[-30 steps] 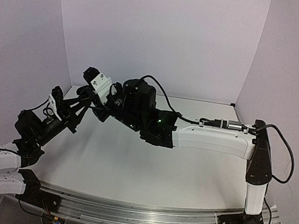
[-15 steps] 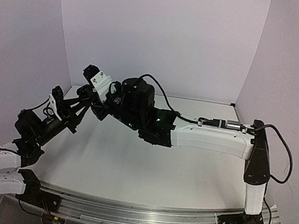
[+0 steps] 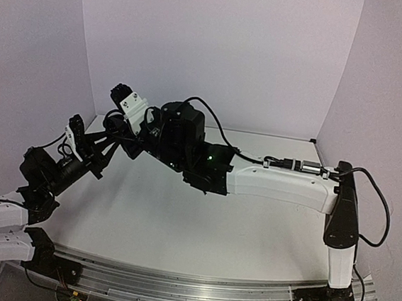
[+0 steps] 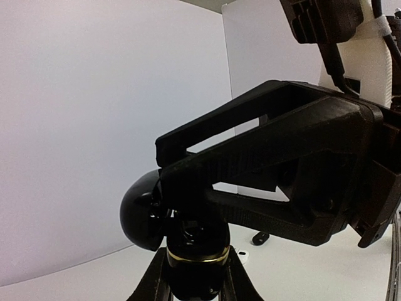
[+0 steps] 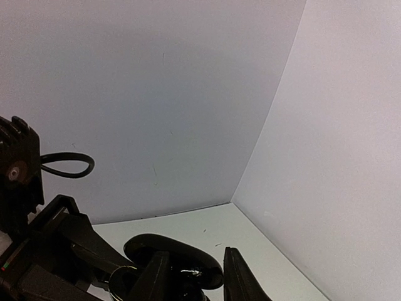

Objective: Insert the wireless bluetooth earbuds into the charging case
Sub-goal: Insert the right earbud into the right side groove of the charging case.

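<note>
Item one, nearest me: the metal rail (image 3: 188, 284) at the table's near edge, with both arm bases bolted to it.

Item two: the left arm (image 3: 9, 221). Its white links sit low at the left, and its black wrist angles up and away from me.

Item three: the right arm (image 3: 283, 187). It rises from the right end of the rail and stretches leftward across the white table (image 3: 179, 227). A green light (image 3: 210, 153) shows on its black forearm housing.

Item four, mid-field: the two grippers meet above the far-left part of the table. The left gripper (image 4: 195, 285) is clamped on either side of the charging case (image 5: 182, 251), a glossy black pebble with a gold ring (image 4: 191, 254) round it. The case is held up off the table. The right gripper (image 5: 194, 266) comes in from the opposite side, with one finger on each side of the case's dark shell. I cannot tell from either wrist view whether its jaws actually press on the case.

Item five, farther: a black earbud (image 4: 260, 238) lies on the table beyond the case, with a white earbud (image 4: 244, 255) just beside it. Both are tiny, loose and outside the case, too small for me to say more.

Item six, farthest: the plain lilac back wall (image 3: 210, 52).
</note>
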Motion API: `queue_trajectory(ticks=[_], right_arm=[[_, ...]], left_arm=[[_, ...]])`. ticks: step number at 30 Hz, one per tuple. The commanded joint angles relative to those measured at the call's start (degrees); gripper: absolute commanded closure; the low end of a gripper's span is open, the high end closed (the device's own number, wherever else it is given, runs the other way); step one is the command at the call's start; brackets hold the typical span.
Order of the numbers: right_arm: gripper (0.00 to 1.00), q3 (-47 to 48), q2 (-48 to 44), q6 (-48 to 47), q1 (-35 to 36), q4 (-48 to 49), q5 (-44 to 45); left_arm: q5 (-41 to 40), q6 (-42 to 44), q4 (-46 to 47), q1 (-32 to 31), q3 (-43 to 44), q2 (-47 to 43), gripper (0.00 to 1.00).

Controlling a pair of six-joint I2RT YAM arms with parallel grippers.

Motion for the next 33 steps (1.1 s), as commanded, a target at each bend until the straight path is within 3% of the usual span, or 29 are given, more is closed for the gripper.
queue_trajectory(ticks=[1, 12, 20, 33], right_arm=[[0.71, 1.7, 2.7, 1.3, -0.2, -4.0, -0.5], [0.69, 1.9, 2.3, 2.7, -0.3, -4.7, -0.7], [0.49, 6.8, 1.1, 6.6, -0.2, -4.6, -7.6], [0.34, 9.6, -4.0, 20.3, -3.9, -3.0, -13.1]], left_arm=[[2.5, -4.8, 6.4, -0.3, 3.7, -1.1, 1.0], [2.1, -6.0, 6.3, -0.2, 3.6, -1.4, 1.0], [0.9, -5.5, 4.2, -0.2, 4.1, -1.2, 1.0], [0.2, -8.5, 1.5, -0.2, 4.3, -1.3, 1.0]])
